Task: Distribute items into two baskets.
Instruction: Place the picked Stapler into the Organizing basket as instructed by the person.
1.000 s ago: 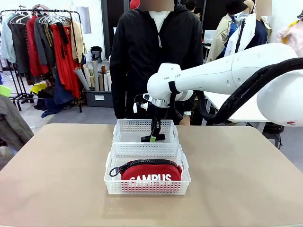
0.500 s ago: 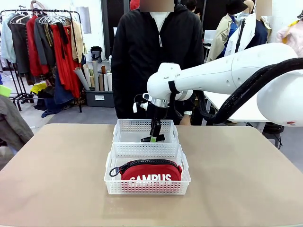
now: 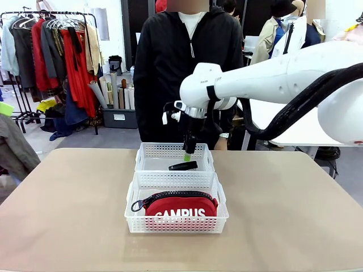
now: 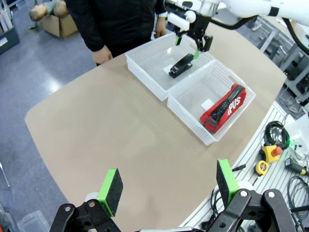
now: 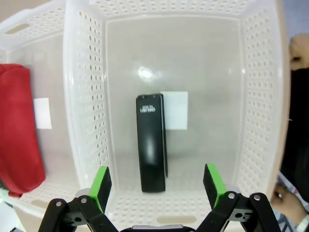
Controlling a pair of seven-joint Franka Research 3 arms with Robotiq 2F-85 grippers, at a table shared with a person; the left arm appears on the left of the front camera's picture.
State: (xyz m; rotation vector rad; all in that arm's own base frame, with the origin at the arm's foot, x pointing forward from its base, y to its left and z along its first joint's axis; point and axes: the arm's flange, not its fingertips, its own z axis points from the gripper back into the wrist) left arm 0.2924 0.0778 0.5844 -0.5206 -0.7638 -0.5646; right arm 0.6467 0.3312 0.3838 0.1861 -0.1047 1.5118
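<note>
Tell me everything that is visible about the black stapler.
The stapler is small, long and narrow, glossy black like plastic, with faint pale print near one end. It lies flat and closed on the floor of the far basket, beside a white label stuck to that floor. Nothing grips it: the right gripper hangs open above it, its green pads apart on either side. The red pouch sits apart, in the near basket.

Bright, even light (wrist views distorted).

Tan table (image 3: 68, 215); clothes rack (image 3: 51, 56) far left; person in black jacket (image 3: 170, 62) behind table
</note>
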